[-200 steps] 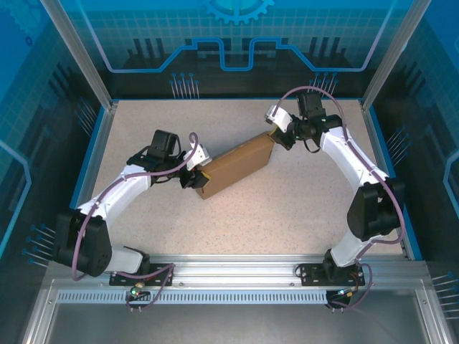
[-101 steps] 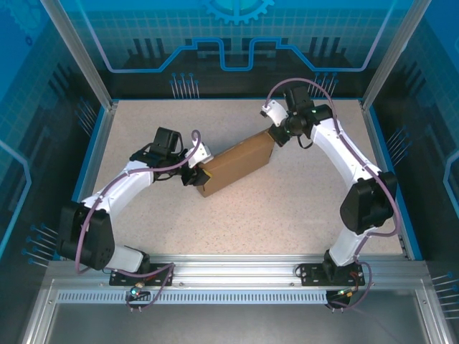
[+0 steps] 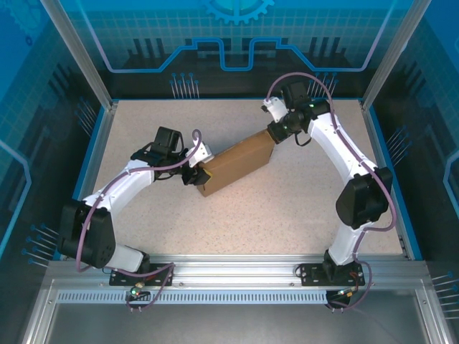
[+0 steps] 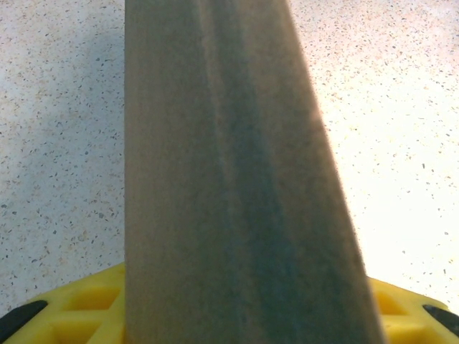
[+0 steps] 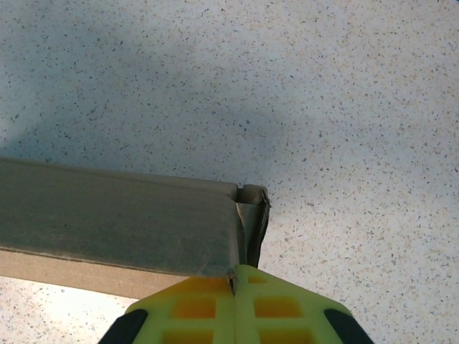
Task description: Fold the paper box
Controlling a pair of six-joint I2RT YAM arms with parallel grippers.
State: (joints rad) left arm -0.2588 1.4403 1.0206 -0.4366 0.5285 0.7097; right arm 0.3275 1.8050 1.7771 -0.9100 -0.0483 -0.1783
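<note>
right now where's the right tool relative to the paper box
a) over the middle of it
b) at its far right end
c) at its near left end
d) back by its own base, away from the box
b, the right tool is closed up against the far right end of the paper box, and its wrist view shows that box corner right at its tips.

My cell: a speckled beige surface [image 3: 287, 208] with a blue rim [image 3: 90, 168] round it. The back wall [image 3: 237, 43] is see-through blue with a gear-and-circuit print. The side walls [image 3: 29, 107] look similar, just darker. Silver aluminium posts [image 3: 75, 54] slant up at the back corners, and an aluminium rail [image 3: 237, 271] runs along the near edge. Light's probably overhead, going by the washed-out glare patch [image 4: 401, 179].
</note>
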